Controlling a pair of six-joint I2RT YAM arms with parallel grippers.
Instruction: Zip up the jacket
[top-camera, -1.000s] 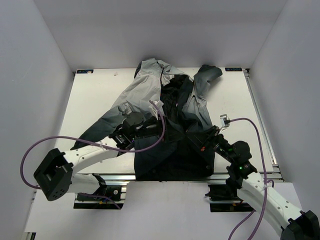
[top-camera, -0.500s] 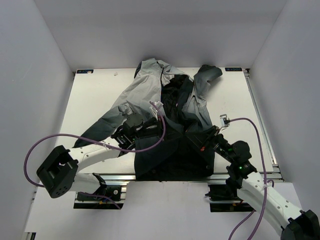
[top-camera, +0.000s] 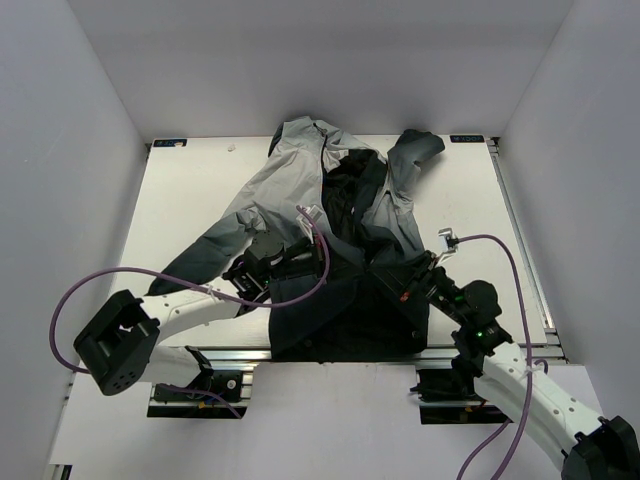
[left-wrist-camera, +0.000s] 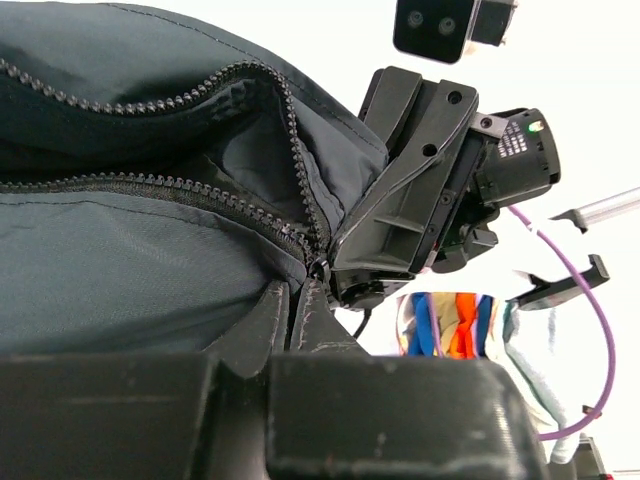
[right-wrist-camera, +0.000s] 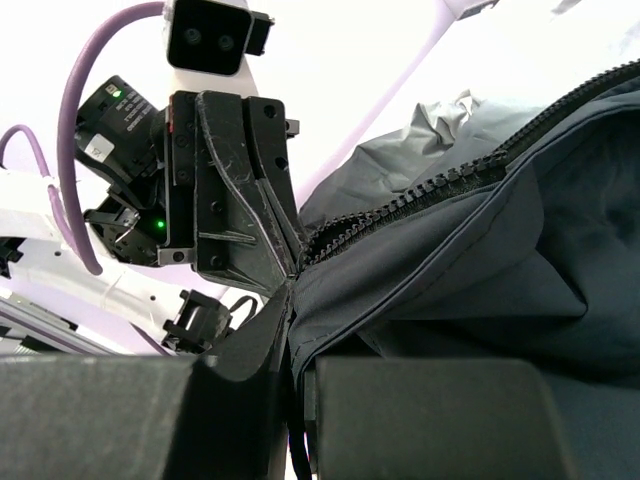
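Table: a flat white top (top-camera: 190, 195) with plain white walls (top-camera: 60, 120) on three sides.
Jacket: it (top-camera: 290, 175) lies spread out in the middle of the table. The hood end is at the far side and the dark bottom edge is at the near side, between the two arms. It is light grey up top and nearly black lower down.
Sleeves: one reaches out to the left, the other is bunched up at the far right.
Front: it hangs open, so the black inside shows.
Zipper: the two rows of teeth (left-wrist-camera: 230, 207) are pulled apart and only meet at the bottom end, right at the pincers.
Left pincer: this one (left-wrist-camera: 295, 305) is squeezed tight on the jacket where the teeth come together. It may be pinching the little zipper pull, but that bit is too hidden to be sure.
Right pincer: this one (right-wrist-camera: 290, 300) is also closed tight, biting the dark cloth edge just beside the zipper's bottom end.
Both pincers: they face each other, tips almost touching.
Cable: a purple wire (top-camera: 75, 300) loops out from the left arm.
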